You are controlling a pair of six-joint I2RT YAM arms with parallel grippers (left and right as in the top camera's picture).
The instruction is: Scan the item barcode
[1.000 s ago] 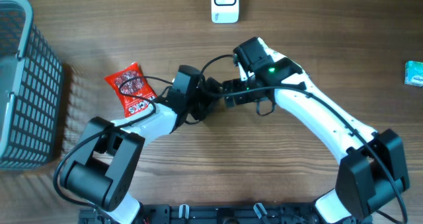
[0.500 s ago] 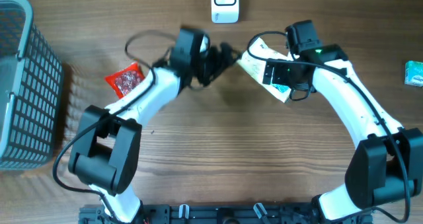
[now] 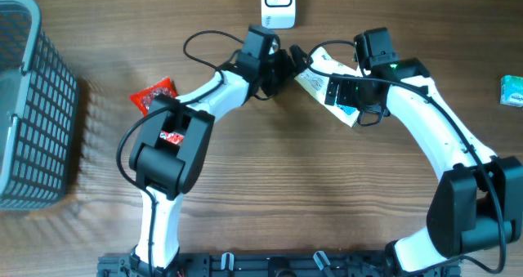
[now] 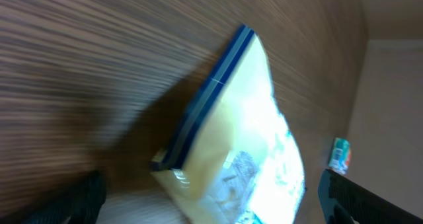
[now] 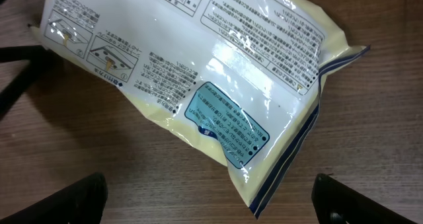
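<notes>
Both claws gape wide and hold nothing, the left claw (image 3: 288, 64) just beside and the right claw (image 5: 211, 203) above the yellow packet (image 5: 198, 72), which lies printed side up on the table (image 3: 245, 187) near the scanner (image 3: 278, 3), likely so its barcode can be found before a fresh grip.

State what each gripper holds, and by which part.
Nothing is held. The left gripper and right gripper both stand open; the yellow pouch lies free on the table.
</notes>
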